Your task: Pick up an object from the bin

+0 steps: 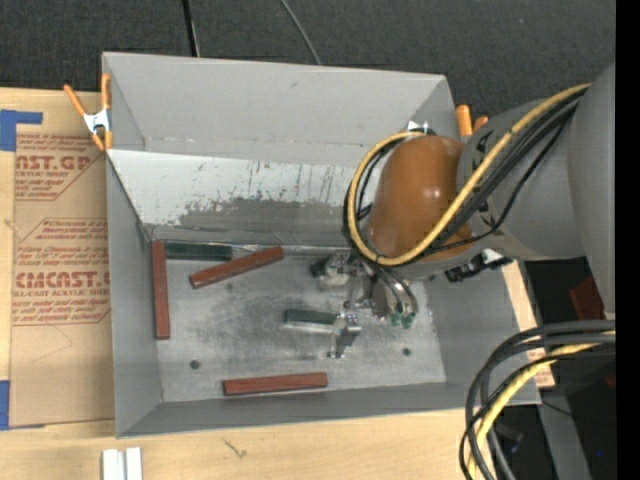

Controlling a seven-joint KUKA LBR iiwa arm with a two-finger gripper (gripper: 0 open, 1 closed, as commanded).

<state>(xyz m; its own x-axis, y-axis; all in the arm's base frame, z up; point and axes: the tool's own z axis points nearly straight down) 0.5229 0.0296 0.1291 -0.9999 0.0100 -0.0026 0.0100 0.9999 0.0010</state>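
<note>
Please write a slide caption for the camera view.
Gripper at a dark green stick mid-bin; three reddish-brown sticks lie farther off.

Bin point(250, 98) was grey metal, matt, floor scuffed and streaked; red-brown bars point(275, 384) looked matt, smooth; orange wrist cover point(420, 193) glossy

Single camera, set above the grey metal bin point(270, 98), looking down and somewhat from one side. Tilted enough to show the far wall as a broad sloping face and the near wall as a thin band. Close enough to take in the floor and most of the walls, with a margin of surface to the left and near. Framed with the bin left of centre. On the right, partly blocked by the arm point(590, 168) and its orange cover point(420, 198), reaching in over the right wall
</note>
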